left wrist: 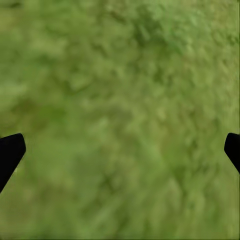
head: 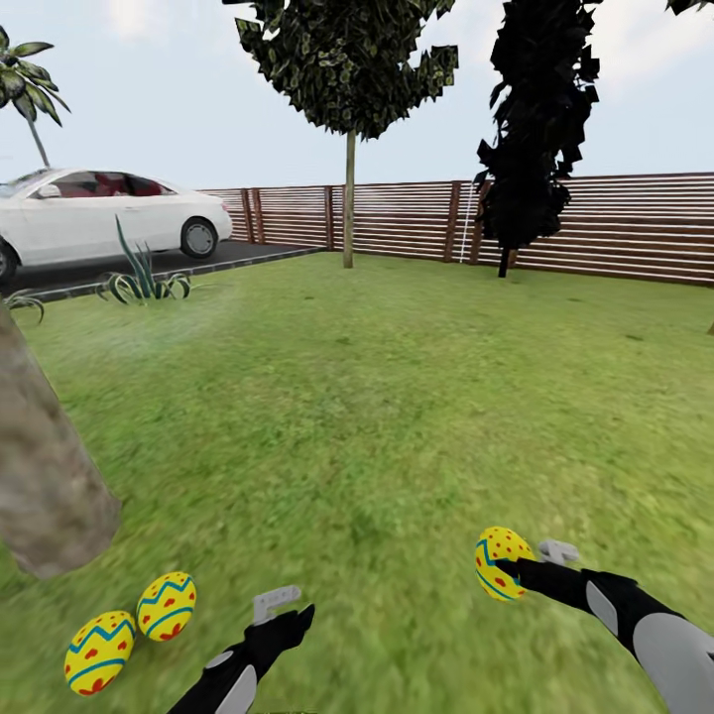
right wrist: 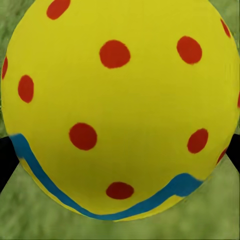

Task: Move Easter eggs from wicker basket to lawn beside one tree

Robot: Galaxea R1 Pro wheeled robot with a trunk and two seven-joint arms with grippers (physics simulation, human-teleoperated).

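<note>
- Mottled green lawn (head: 397,397) runs to a slatted fence (head: 595,223); white car (head: 99,213) at ten o'clock.
- Thick tree trunk (head: 45,466) at eight o'clock, two eggs (head: 134,625) lying just beside it.
- Open grass ahead.
- Right gripper (head: 501,570) clamps a yellow, red-dotted third egg (right wrist: 120,110).
- Left gripper (head: 288,615) seemingly spread wide, holding nothing.

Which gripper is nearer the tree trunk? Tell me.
Left. The left gripper hangs open over the lawn just beyond the two eggs lying beside the trunk. The right gripper, holding the third egg, is much farther across the grass.
</note>
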